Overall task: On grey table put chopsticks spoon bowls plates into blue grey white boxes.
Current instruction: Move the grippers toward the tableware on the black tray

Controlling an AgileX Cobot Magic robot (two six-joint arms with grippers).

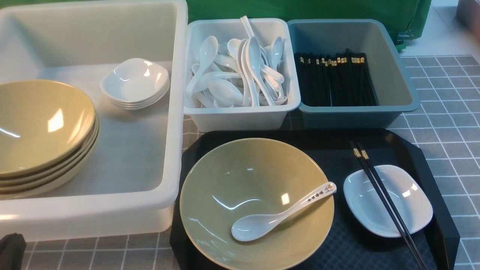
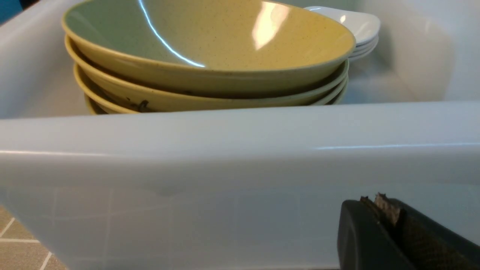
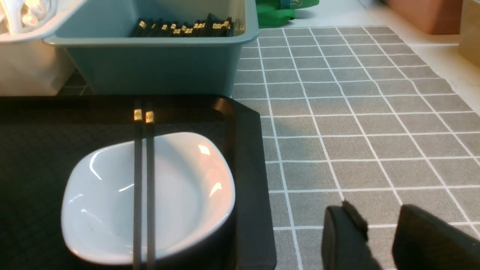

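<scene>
Nearest: left pincer (image 2: 377, 205) pressed together on nothing, low against the near outer wall of the big box (image 1: 176, 112). Right pincer (image 3: 382, 225) spread and empty, over bare worktop (image 1: 450, 123) just right of the tray (image 1: 337, 157).

On the tray: bowl (image 1: 232, 176) at left with the spoon (image 1: 277, 215) lying inside, handle propped on the right rim. Plate (image 1: 408, 202) at right, apart from the bowl, with chopsticks (image 1: 382, 198) laid side by side across it (gold bands at the far ends).

Left of the tray, inside the big box: stacked bowls (image 1: 41, 127) near, stacked plates (image 1: 135, 80) behind.

Beyond the tray: pale box (image 1: 240, 118) heaped with spoons (image 1: 240, 71). Touching it on the right, the blue box (image 1: 356, 116), holding boxed chopsticks (image 1: 333, 80).
</scene>
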